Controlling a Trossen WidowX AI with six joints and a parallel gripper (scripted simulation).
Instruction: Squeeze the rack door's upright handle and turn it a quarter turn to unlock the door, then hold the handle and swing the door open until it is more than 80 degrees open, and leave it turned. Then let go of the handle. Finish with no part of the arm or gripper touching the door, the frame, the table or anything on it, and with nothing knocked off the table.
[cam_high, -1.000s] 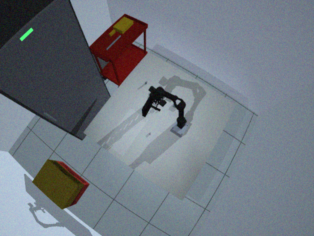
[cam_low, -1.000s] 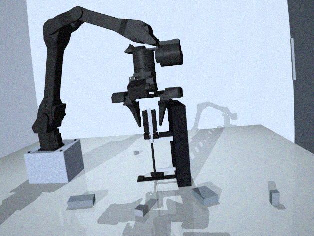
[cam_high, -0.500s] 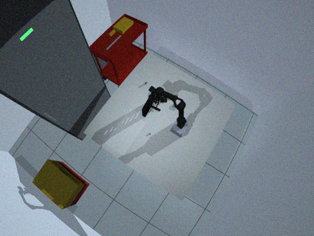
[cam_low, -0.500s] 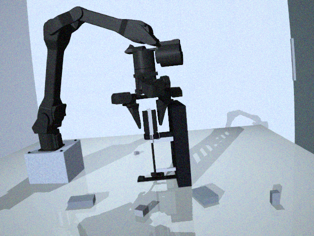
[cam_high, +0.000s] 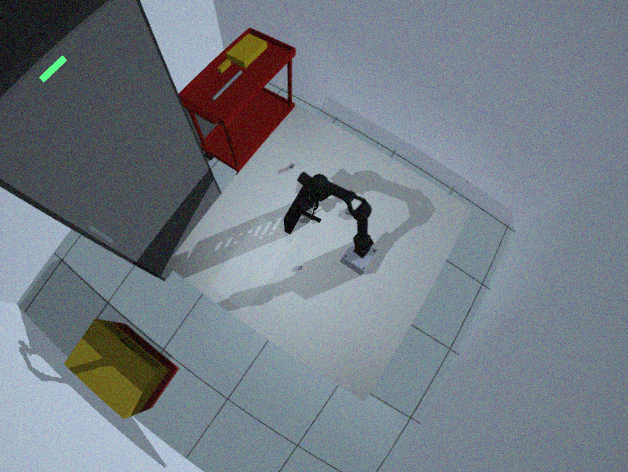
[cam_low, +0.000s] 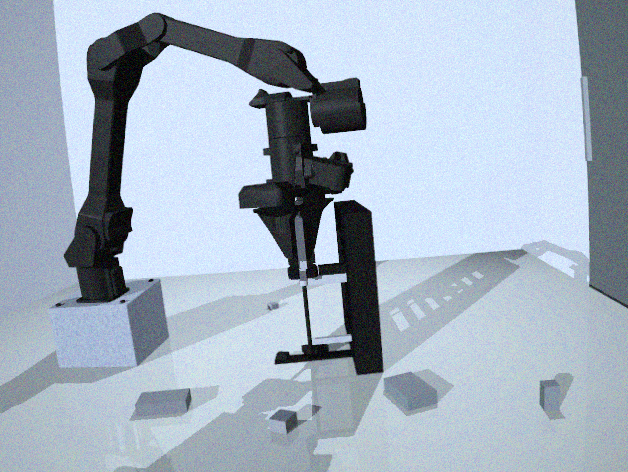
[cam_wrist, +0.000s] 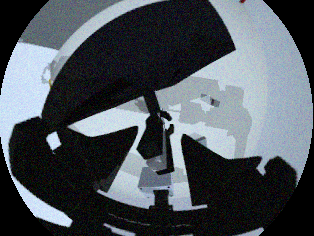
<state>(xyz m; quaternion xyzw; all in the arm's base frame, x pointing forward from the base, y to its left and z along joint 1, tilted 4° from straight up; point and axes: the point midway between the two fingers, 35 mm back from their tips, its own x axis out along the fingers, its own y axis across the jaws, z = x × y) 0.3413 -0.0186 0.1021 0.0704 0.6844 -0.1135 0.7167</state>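
Note:
The black rack (cam_high: 296, 208) (cam_low: 361, 289) (cam_wrist: 150, 45) stands as a tall slab with short arms to its left in the exterior view. I cannot tell door from frame or read the door's angle. The handle (cam_low: 300, 238) is a narrow upright light strip beside the slab, above a thin dark rod. My gripper (cam_low: 302, 261) (cam_wrist: 160, 133) points down at the handle, its fingers apart in the wrist view. It is open, with a narrow dark and grey part showing between the fingers. Contact with the handle and the handle's exact turn cannot be told.
Grey blocks (cam_low: 163, 402) (cam_low: 282, 422) (cam_low: 410, 391) (cam_low: 549, 395) lie in front and to the right of the rack; a small one (cam_low: 273, 305) lies behind. The arm's pale base block (cam_high: 358, 259) (cam_low: 93, 334) is at the left. A large dark cabinet (cam_high: 101, 131) and red cart (cam_high: 203, 93) stand beyond.

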